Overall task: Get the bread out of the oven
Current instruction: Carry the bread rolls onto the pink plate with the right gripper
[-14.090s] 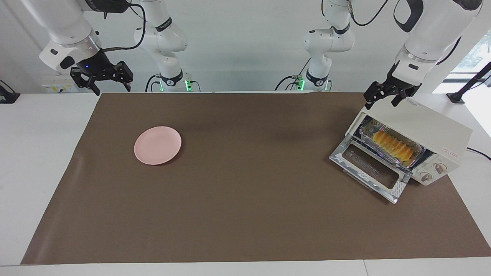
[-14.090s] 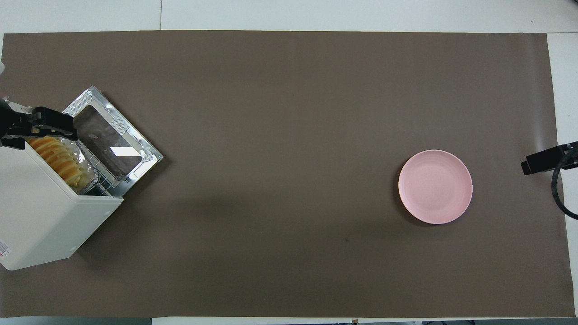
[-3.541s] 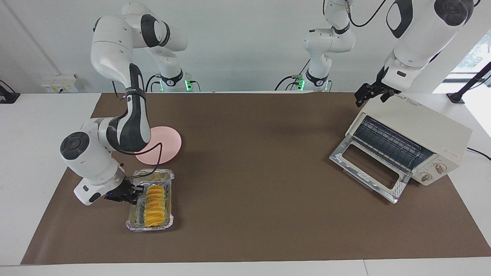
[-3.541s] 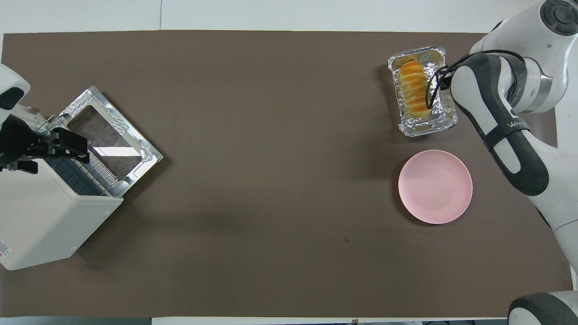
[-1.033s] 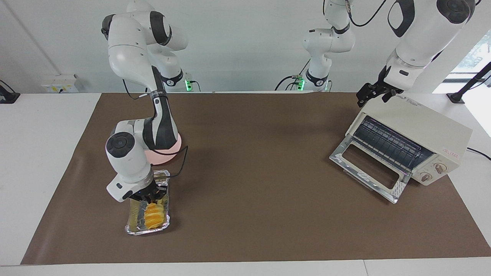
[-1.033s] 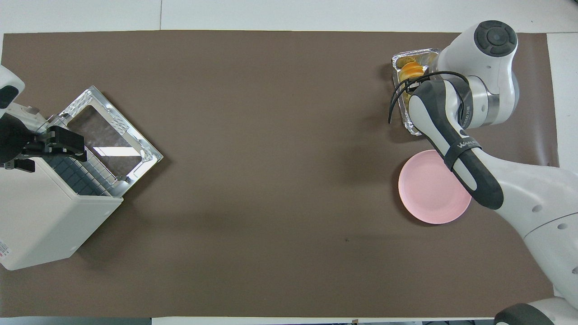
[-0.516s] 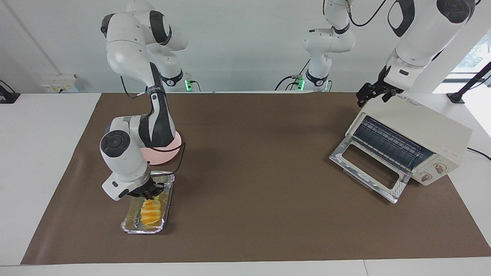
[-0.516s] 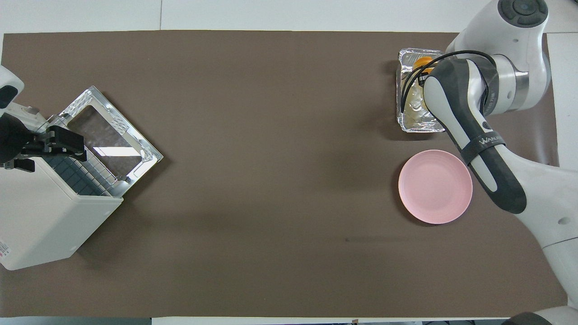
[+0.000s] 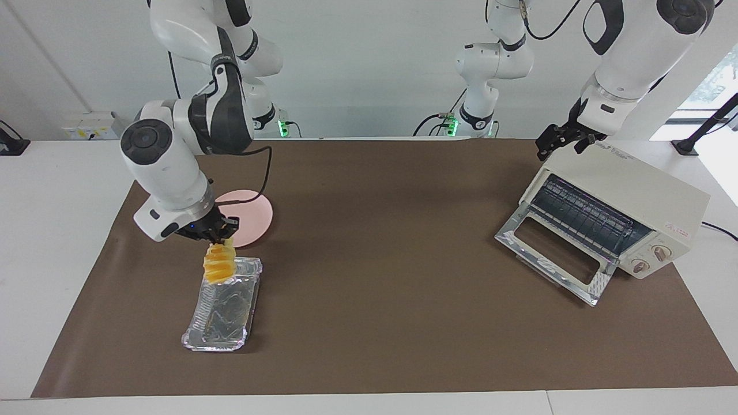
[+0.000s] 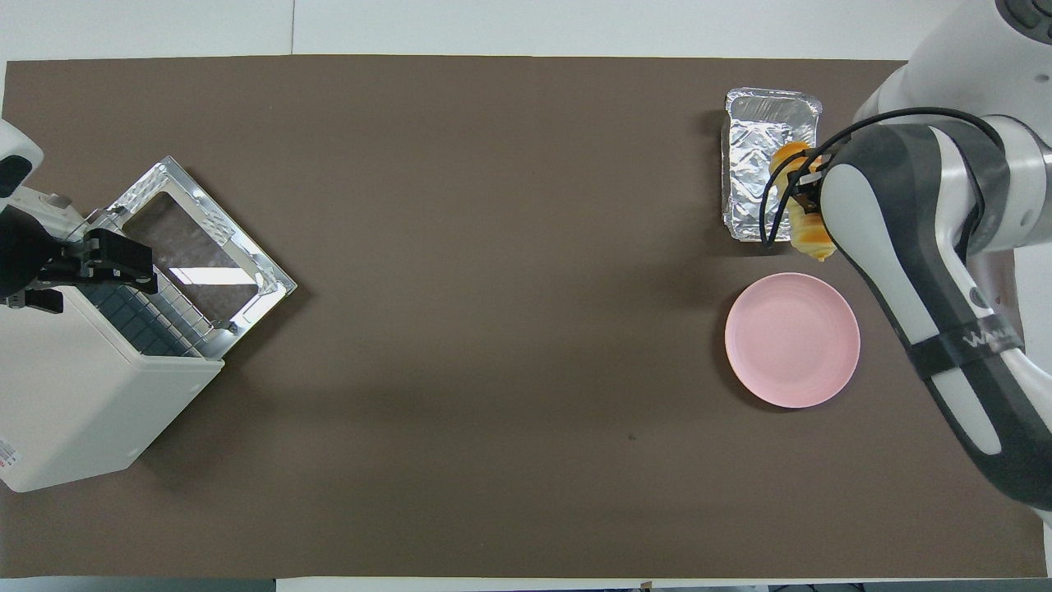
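The right gripper [image 9: 219, 235] is clamped across the middle of the bread [image 9: 219, 264], which hangs lengthwise in the air over the robot-side end of the foil tray [image 9: 222, 314], clear of it. Judged from its ridged, slice-like form and the way it hangs level from its middle, the loaf is light and soft; an end grip invites swinging, and a hold across the middle carries it more steadily, with modest pressure to avoid crushing. The tray lies empty on the brown table mat [image 9: 380, 323], with the pink plate [image 9: 253, 216] just beside it and nearer the robots. The toaster oven [image 9: 620, 210] sits toward the left arm's end of the table, its door [image 9: 553, 253] dropped open and the wire rack bare. The left gripper [image 9: 562, 140] waits over the oven's top corner; its fingers are wide apart. The mat is flat and matt, and the table stands against a plain white wall.
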Tool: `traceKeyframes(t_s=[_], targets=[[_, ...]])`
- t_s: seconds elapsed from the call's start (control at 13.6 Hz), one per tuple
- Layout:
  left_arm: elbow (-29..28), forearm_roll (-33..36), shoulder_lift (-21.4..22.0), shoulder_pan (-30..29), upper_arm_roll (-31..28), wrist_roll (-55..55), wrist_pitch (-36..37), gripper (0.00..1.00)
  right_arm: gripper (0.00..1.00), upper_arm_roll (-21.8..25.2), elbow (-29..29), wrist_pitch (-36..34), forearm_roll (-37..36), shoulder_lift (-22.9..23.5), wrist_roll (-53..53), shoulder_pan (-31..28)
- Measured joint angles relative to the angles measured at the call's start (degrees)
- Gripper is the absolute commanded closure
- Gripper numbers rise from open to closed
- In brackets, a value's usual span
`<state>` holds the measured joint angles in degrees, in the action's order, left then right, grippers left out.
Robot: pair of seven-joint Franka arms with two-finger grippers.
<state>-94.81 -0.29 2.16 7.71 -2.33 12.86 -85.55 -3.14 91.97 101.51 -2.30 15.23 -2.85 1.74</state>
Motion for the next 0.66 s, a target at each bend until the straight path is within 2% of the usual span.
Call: traceKeyframes(t_s=[0.22, 0.37, 0.52, 0.66], targets=[[0.0, -0.02, 0.0, 0.0, 0.04, 0.0, 0.0, 0.0, 1.0, 0.02, 18.97, 10.08, 0.71, -11.56, -0.01, -0.74], [0.0, -0.07, 0.03, 0.0, 0.09, 0.0, 0.0, 0.0, 1.0, 0.04, 31.45, 18.62, 1.35, -17.66, -0.01, -1.26], [0.0, -0.11, 0.06, 0.0, 0.09, 0.0, 0.0, 0.0, 1.0, 0.04, 42.32, 27.99, 1.77, -21.83, -0.01, -1.38], [0.0, -0.13, 0.12, 0.0, 0.09, 0.0, 0.0, 0.0, 1.0, 0.03, 50.08, 35.45, 1.93, -23.85, -0.01, -1.38]])
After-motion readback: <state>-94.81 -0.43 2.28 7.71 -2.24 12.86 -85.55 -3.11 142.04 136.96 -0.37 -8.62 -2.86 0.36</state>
